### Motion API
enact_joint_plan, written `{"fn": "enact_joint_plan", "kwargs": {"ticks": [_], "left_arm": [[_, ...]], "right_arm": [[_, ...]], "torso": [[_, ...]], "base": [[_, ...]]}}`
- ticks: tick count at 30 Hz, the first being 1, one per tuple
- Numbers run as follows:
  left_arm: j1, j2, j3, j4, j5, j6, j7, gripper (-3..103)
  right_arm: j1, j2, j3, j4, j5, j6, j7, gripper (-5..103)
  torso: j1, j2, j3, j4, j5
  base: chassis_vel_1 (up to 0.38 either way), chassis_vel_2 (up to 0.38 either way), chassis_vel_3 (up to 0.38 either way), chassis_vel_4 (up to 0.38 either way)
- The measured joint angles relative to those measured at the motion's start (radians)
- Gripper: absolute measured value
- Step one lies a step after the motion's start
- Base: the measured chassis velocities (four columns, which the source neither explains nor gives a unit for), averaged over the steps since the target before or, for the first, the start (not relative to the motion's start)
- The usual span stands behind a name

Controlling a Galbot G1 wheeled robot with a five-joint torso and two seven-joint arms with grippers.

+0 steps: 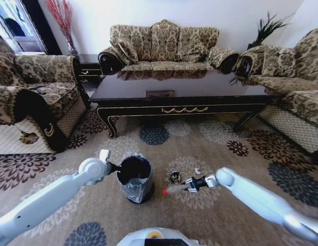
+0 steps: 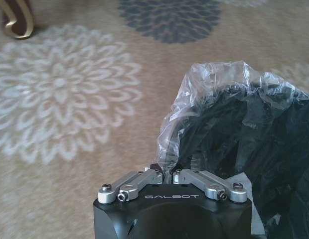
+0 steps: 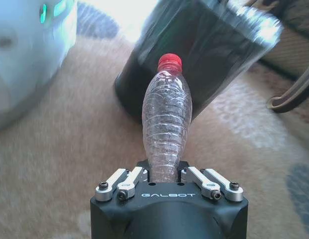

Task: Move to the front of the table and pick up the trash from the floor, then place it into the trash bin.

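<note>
The trash bin, black with a shiny liner, stands on the carpet in front of the table. My left gripper is shut on the bin's rim, pinching the liner edge. My right gripper is shut on the base of a clear plastic bottle, held tilted cap-down above the floor. Its red cap points at the bin's side. A small dark-and-silver crushed item and a white paper piece lie on the carpet just beyond the right gripper.
A patterned sofa stands behind the table, with armchairs at the left and right. A small dark side table fills the back left corner. My white base is close beside the bottle. Open floral carpet lies all around.
</note>
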State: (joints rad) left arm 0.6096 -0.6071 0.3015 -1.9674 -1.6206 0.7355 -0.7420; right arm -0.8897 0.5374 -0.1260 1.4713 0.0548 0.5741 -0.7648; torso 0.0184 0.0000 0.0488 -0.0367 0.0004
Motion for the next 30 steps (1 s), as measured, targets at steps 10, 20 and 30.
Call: {"fn": "enact_joint_plan", "kwargs": {"ticks": [10, 20, 30], "left_arm": [[-0.111, -0.053, 0.114, 0.006, -0.024, 0.000, -0.032, 4], [-0.167, -0.095, 0.167, 0.032, -0.031, 0.000, -0.047, 4], [-0.295, -0.208, 0.287, 0.054, -0.072, 0.000, -0.087, 4]], "right_arm": [[-0.322, -0.082, 0.311, 0.277, 0.270, -0.049, 0.085, 24], [-0.383, -0.070, 0.404, 0.399, 0.426, -0.084, 0.196, 24], [-0.363, -0.031, 0.329, 0.614, 0.510, -0.225, 0.433, 24]], "torso": [[0.000, 0.000, 0.000, 0.0012, -0.0001], [0.000, 0.000, 0.000, 0.0017, -0.0005], [0.000, 0.000, 0.000, 0.0011, -0.0003]], "base": [[0.000, 0.000, 0.000, 0.000], [0.000, 0.000, 0.000, 0.000], [0.000, 0.000, 0.000, 0.000]]}}
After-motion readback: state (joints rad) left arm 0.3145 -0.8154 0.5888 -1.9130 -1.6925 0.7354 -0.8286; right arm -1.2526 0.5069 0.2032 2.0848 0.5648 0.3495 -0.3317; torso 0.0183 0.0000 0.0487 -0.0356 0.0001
